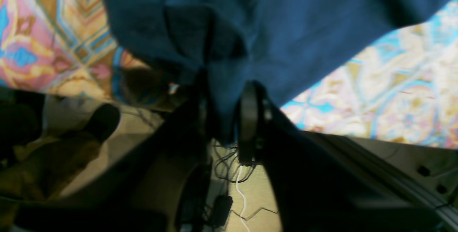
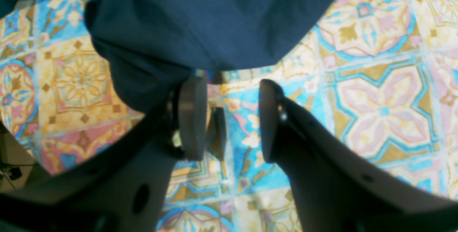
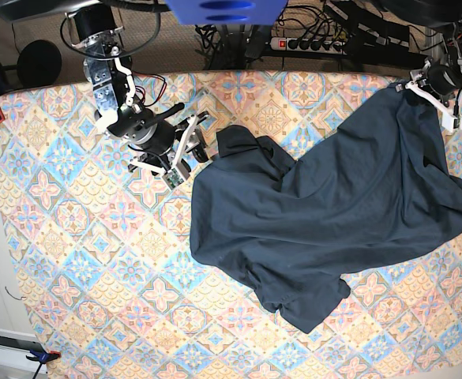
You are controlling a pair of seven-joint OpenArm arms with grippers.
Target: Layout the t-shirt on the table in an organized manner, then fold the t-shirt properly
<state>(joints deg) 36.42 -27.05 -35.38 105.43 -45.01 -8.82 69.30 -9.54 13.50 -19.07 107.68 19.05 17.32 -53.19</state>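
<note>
Step in hand, by judgement: layout, no fold started. The t-shirt [image 3: 325,213] lies rumpled on the bench [image 3: 73,260], long axis diagonal from the far corner by the left tool [image 1: 229,117] toward the near middle. Left tool pinches fabric; right tool [image 2: 229,117] gapes empty beside a sleeve. Next: spread flat
</note>
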